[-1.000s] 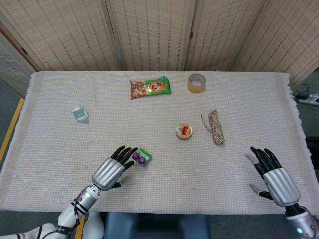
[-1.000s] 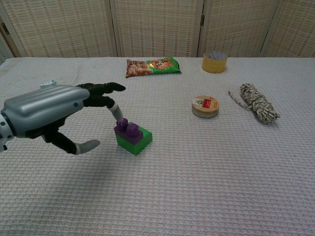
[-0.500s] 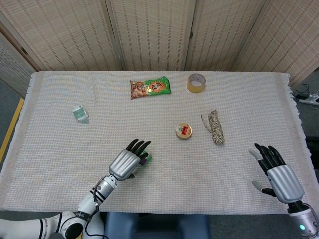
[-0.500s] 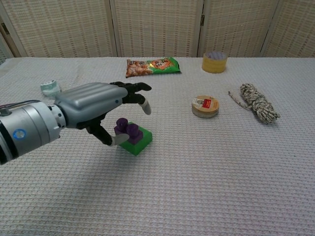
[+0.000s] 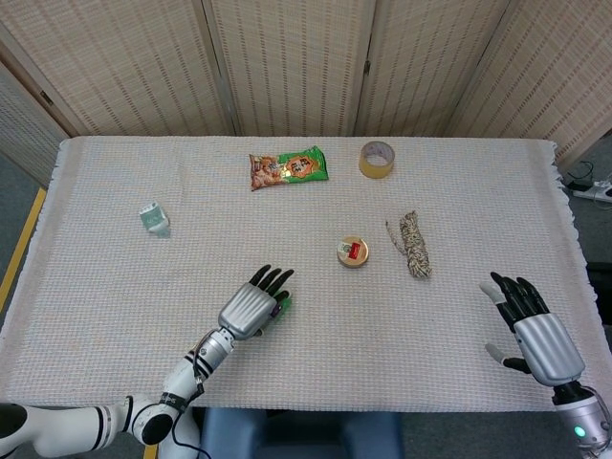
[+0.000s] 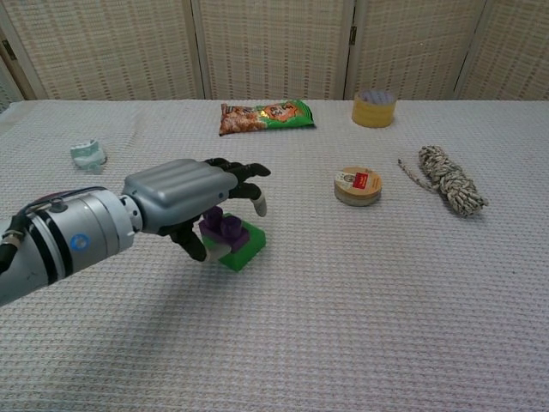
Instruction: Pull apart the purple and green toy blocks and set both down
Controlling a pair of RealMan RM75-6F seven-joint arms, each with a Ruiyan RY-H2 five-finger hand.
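Hovering over the joined purple and green blocks [image 6: 230, 239], left hand [image 6: 184, 196] fingers spread; no writing legible.

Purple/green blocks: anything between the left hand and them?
Nothing visible. The left hand is right over the joined purple block and green block, fingers spread above them; whether it touches them is unclear.

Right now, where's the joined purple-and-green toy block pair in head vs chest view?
Head view: joined purple-and-green toy block pair lower centre-left, mostly hidden under the left hand.
Chest view: centre-left, purple on top, between the left hand's thumb and fingers.
Shared landmark: small round tin with red label, to the pair's right.
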